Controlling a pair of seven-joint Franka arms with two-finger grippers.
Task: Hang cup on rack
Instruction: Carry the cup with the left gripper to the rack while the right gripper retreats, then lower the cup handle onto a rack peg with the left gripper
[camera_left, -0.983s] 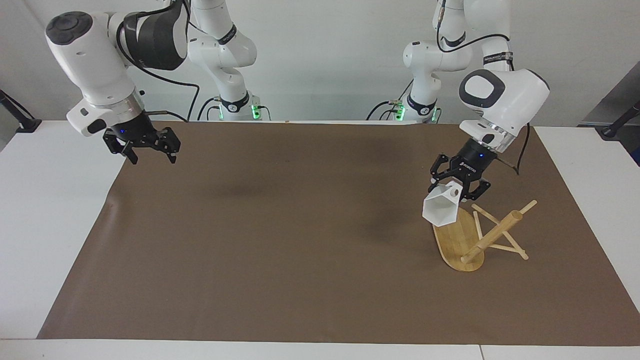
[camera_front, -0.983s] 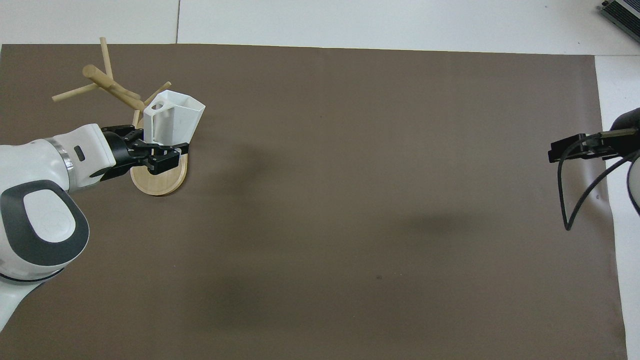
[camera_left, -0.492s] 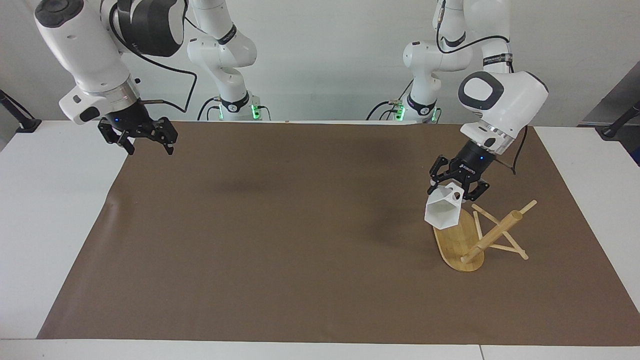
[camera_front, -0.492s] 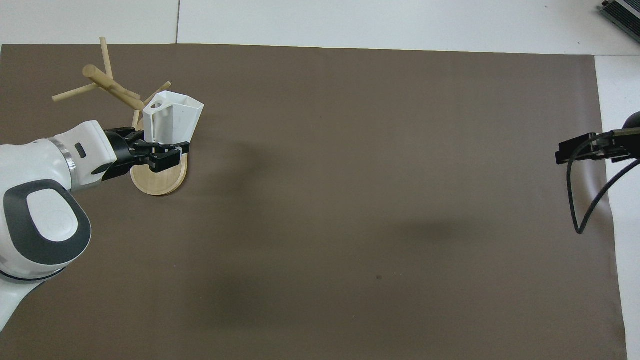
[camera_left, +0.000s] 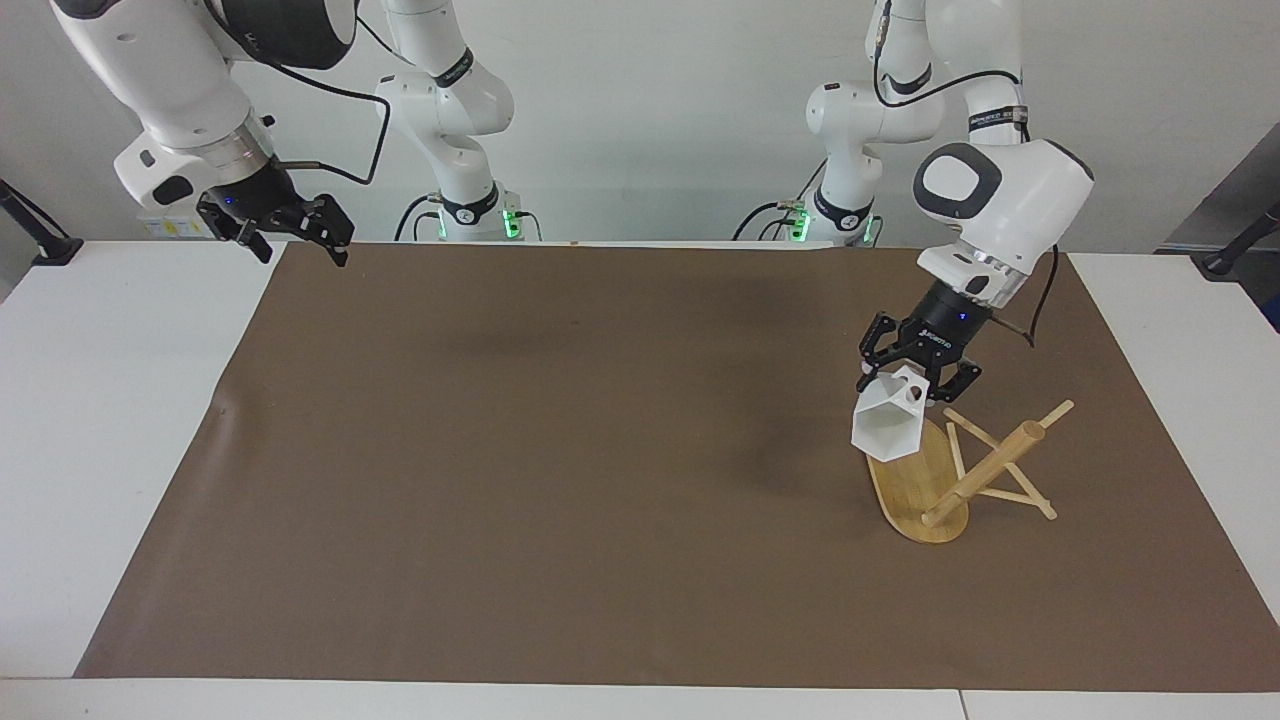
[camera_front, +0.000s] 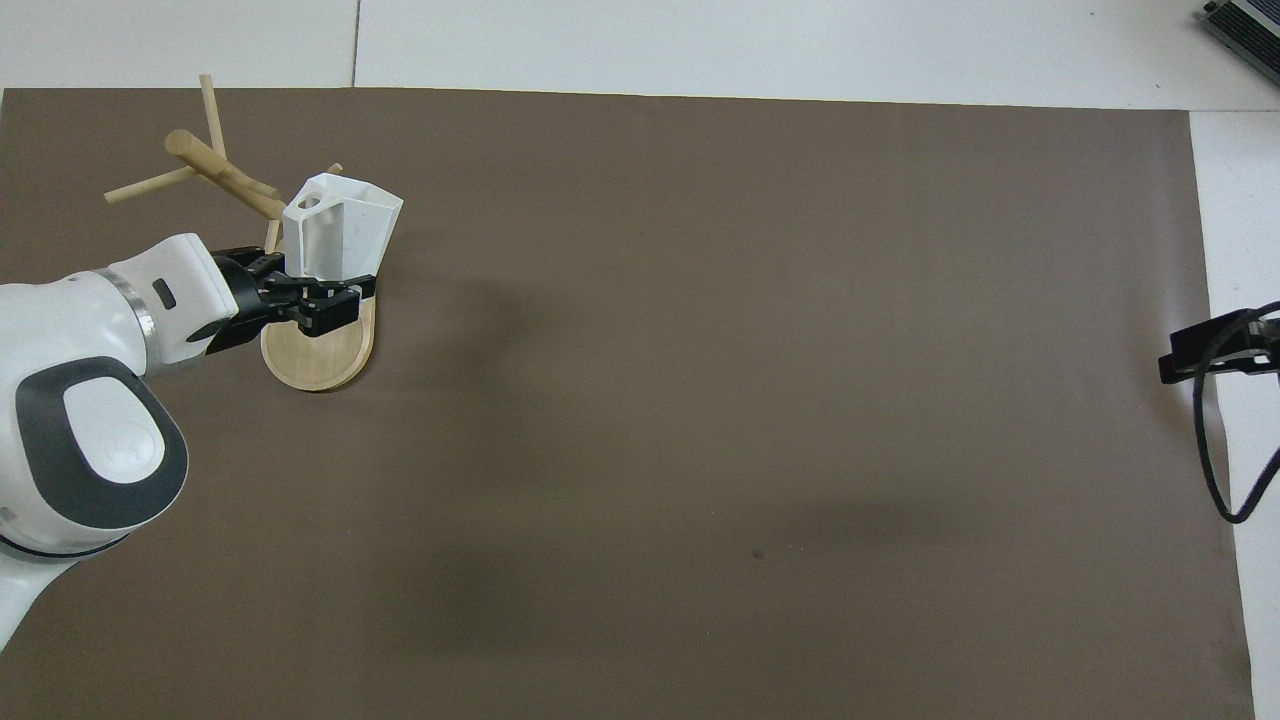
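Now left gripper (camera_left: 920, 375), clamped on the cup (camera_left: 886, 424), has nudged it toward a peg of the rack (camera_left: 985, 470), over the rack's base near the tabletop's left-arm end; not hung yet. Right gripper (camera_left: 290, 225), open and empty, has retreated up over the middle of the tabletop's right-arm end.

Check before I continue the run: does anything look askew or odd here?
The rack's post slants toward the left arm's end of the table in both views, though its base lies flat; possibly its design. Nothing else stands out.
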